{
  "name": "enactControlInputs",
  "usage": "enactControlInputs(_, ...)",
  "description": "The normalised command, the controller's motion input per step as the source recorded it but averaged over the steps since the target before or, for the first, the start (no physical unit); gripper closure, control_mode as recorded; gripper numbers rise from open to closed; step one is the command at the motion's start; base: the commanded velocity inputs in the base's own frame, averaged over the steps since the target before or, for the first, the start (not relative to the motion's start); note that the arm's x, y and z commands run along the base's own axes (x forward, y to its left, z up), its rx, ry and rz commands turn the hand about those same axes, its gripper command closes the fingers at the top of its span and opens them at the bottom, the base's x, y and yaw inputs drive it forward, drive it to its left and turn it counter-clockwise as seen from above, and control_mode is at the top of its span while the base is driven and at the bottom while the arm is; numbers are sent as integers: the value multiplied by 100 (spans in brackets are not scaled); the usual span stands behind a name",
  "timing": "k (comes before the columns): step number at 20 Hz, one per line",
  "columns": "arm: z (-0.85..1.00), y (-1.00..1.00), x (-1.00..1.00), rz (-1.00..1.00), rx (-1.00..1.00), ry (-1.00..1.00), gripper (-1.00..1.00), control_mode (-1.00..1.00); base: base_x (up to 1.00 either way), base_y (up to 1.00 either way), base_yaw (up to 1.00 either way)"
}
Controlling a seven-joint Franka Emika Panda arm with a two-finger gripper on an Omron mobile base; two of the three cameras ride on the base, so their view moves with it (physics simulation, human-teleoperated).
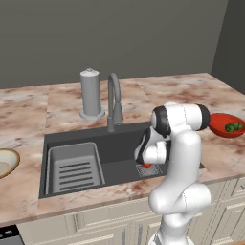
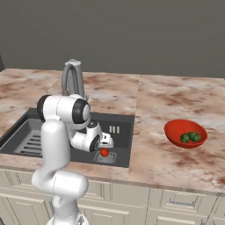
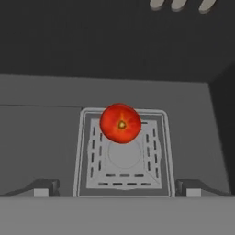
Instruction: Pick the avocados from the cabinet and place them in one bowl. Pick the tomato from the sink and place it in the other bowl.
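Red tomato (image 3: 120, 123) sits on the square drain (image 3: 124, 156) at the bottom of the sink (image 1: 119, 143), toward the drain's far edge as the hand view frames it. Hand (image 3: 117, 188) hangs inside the basin directly over it; both fingertips (image 3: 43, 187) show low in that view, spread wide to either side, nothing between them, so the hand is open and empty. Key relation: tomato lies ahead of the fingertips along the hand's line of sight and close to midway between them, a touch toward the far side of the drain. It is round, so no long axis to align with; judgement is that a straight advance along the hand's own axis, with a small nudge forward, should bring the fingers around it. Left base view, reading left to right: tan-rimmed bowl (image 1: 6, 162) at the edge of the surface (image 1: 28, 115), ribbed rack (image 1: 76, 167), faucet (image 1: 114, 98), then the arm hiding most of the tomato, and the red bowl (image 1: 224, 125) with avocados (image 1: 233, 127) far right. Right base view shows what the left hides: tomato clear of the wrist, resting on the drain, and three avocados already in the red bowl. Tan bowl looks empty; tomato step is not yet done.
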Motion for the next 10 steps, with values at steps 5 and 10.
enactControlInputs(5, 0, 0, 0, 4, 2, -2, -100, -100, 0, 0, 0)
enactControlInputs(10, 0, 0, 28, 0, 0, 0, -100, -100, 0, 0, 0)
